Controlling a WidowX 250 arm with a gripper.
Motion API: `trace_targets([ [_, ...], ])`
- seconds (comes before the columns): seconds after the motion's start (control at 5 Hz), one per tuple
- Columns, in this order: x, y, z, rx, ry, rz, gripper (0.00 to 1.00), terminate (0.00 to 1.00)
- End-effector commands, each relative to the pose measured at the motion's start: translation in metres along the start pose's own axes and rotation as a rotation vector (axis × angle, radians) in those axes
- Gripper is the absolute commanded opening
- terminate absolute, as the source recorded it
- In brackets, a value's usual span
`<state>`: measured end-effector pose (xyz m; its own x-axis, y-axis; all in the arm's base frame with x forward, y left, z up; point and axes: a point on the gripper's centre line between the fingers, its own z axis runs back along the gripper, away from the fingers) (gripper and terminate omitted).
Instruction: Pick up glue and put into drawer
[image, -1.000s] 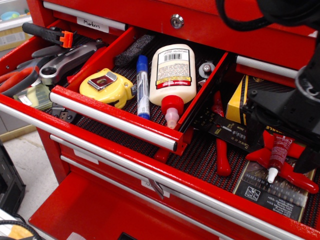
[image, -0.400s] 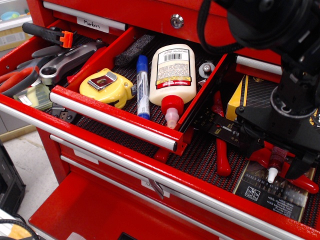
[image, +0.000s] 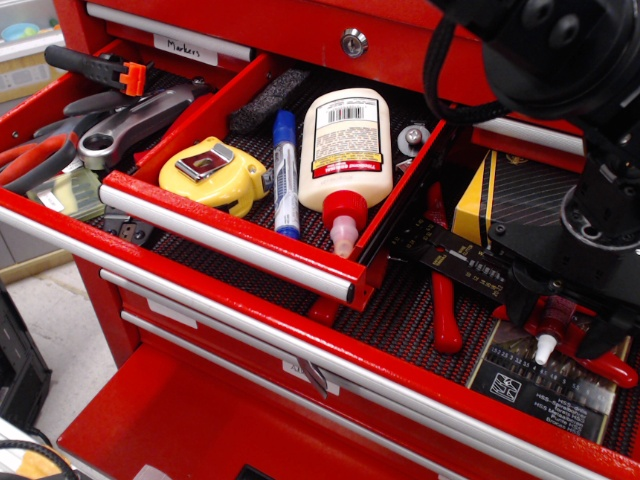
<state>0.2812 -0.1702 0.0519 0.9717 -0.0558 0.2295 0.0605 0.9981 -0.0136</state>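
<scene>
Fingers astride glue — dark red, white pointed nozzle

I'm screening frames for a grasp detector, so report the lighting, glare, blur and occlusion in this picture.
In observation.image, lighting is bright and even; white glare streaks the silver bar handle of the narrow red metal drawer. The black arm at upper right is soft and out of focus, shadowing the corner below. The black pincer hides most of the small dark red glue bottle; only its white nozzle reads sharply.
</scene>
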Motion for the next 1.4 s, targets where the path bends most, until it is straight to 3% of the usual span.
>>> trace_targets([
  [0.0, 0.005, -0.011, 0.030, 0.004, 0.001, 0.025, 0.00, 0.00],
  [0.2, 0.011, 0.006, 0.060, 0.048, 0.051, 0.053, 0.00, 0.00],
  [0.4, 0.017, 0.044, 0.100, 0.182, 0.057, 0.033, 0.00, 0.00],
  [0.6, 0.021, 0.089, 0.130, 0.270, 0.018, 0.029, 0.00, 0.00],
  [0.8, 0.024, 0.138, 0.138, 0.287, 0.012, -0.002, 0.00, 0.00],
  [1.0, 0.025, 0.173, 0.141, 0.310, -0.031, -0.023, 1.00, 0.00],
  [1.2, 0.025, 0.173, 0.141, 0.310, -0.031, -0.023, 1.00, 0.00],
])
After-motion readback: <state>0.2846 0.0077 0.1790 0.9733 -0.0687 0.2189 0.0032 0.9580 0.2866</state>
